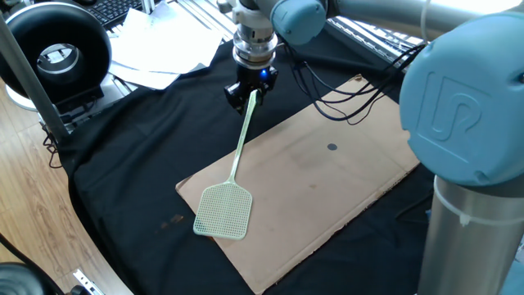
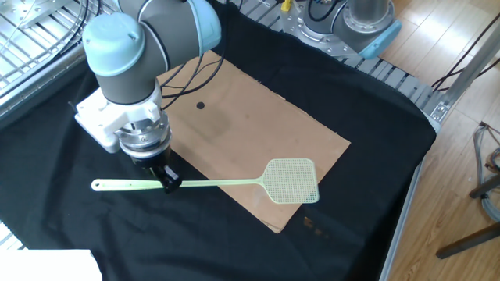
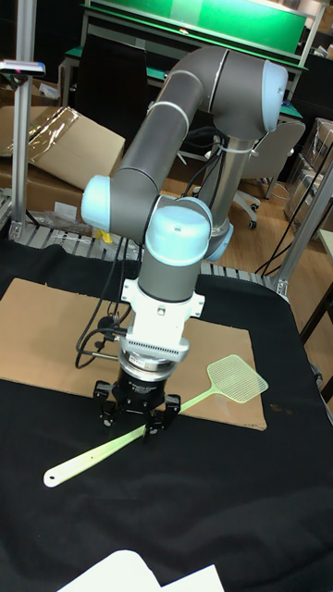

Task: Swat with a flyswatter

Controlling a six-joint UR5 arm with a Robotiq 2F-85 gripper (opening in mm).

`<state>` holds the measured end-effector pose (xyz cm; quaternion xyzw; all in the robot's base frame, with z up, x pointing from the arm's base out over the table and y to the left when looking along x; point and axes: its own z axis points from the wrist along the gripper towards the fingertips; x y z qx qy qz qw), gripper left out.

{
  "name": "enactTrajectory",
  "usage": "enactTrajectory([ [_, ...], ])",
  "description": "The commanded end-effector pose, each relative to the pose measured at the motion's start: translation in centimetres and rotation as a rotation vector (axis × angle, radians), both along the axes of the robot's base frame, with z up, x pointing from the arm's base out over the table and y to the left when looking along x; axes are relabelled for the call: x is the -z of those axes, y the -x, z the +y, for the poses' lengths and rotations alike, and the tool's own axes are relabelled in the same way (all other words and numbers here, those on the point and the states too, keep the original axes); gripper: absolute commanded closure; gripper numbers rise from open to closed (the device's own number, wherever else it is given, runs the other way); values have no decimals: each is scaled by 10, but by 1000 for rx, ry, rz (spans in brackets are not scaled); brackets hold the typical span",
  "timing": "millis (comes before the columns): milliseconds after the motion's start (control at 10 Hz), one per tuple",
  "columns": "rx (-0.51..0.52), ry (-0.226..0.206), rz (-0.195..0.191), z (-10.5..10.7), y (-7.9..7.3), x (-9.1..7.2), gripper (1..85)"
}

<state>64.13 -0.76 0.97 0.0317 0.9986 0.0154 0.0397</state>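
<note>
The pale green flyswatter (image 1: 237, 158) lies over the cardboard sheet (image 1: 327, 176), its mesh head (image 1: 223, 211) at the sheet's near corner. My gripper (image 1: 249, 96) is partly open over the thin handle partway along it. From the other fixed view the handle (image 2: 125, 185) runs left past the gripper (image 2: 167, 181) and the mesh head (image 2: 293, 180) sits near the cardboard's (image 2: 258, 133) right corner. In the tall view the gripper (image 3: 141, 411) is open over the handle, with the swatter head (image 3: 236, 378) lying to the right.
A black cloth (image 1: 155, 139) covers the table. A small dark dot (image 1: 332, 147) marks the cardboard. White papers (image 1: 160, 49) and a black round device (image 1: 57, 49) sit at the back left. Cables (image 1: 344, 102) trail over the cardboard's far edge.
</note>
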Motion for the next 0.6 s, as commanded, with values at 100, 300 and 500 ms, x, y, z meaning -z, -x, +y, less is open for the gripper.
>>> enactTrajectory([
  [100, -1, -14, 2, -4, -2, 3, 327],
  [300, -7, -18, 3, -7, -2, 6, 333],
  [500, -12, -18, -2, -10, -2, 11, 337],
])
